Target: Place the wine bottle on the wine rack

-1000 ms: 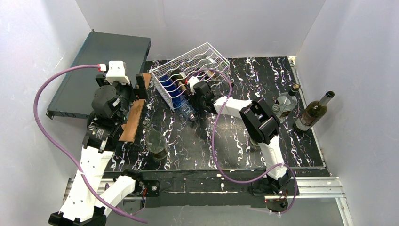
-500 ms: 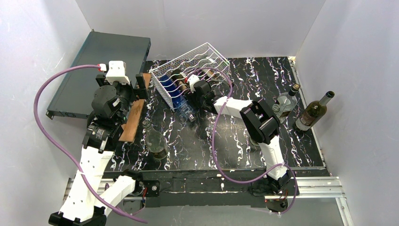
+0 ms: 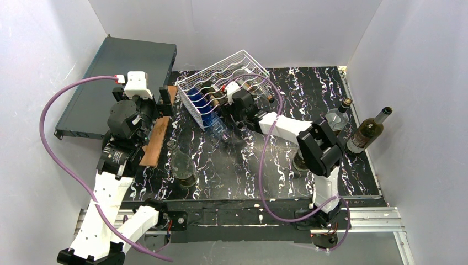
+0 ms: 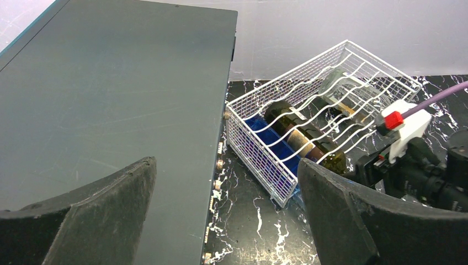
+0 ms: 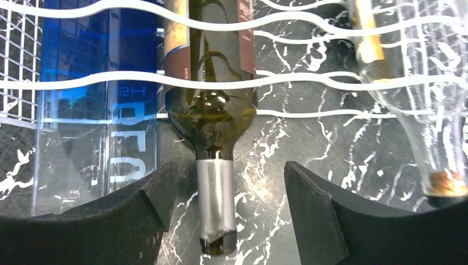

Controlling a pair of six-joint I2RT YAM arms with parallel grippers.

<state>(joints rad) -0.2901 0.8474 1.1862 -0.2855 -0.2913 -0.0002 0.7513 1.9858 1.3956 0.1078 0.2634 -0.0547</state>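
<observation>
The left claw point(image 4: 226, 176) hangs at 9 o'clock of the tabletop point(image 3: 353, 176), spread wide with nothing in it, looking over the grey box point(image 4: 110, 83) toward the rack point(image 4: 259, 160). A lone bottle point(image 3: 180, 164) stands upright at about 8 o'clock, just beside the left arm.

The rack sits at 12 o'clock, skewed to the tabletop's edges. Lying side by side in it are a blue bottle point(image 5: 94, 121), then the wine bottle point(image 5: 212, 110), then a clear bottle point(image 5: 425, 110). The wine bottle is olive-green glass with a brown label, under the wavy wires, and its silver-foiled neck pokes out of the open side toward the arms. It seems fully seated, though its far end is out of sight in the wrist view.

The right claw point(image 5: 230, 176) is spread, one finger on each side of that neck and neither touching it, so it grips nothing. At 3 o'clock two spare bottles stand upright: a squat clear one point(image 3: 336, 118) and a dark one point(image 3: 368, 131) near the wall.

I judge the wine bottle stiff, fairly heavy for a two-finger pinch, smooth enough to slide and quick to crack if knocked against wire or its neighbours. The neck is the only part narrow enough for the fingers. The best hold is low on it, just above the shoulder, where the foil may lend some friction. Any push deeper should run straight along the bottle's length.
</observation>
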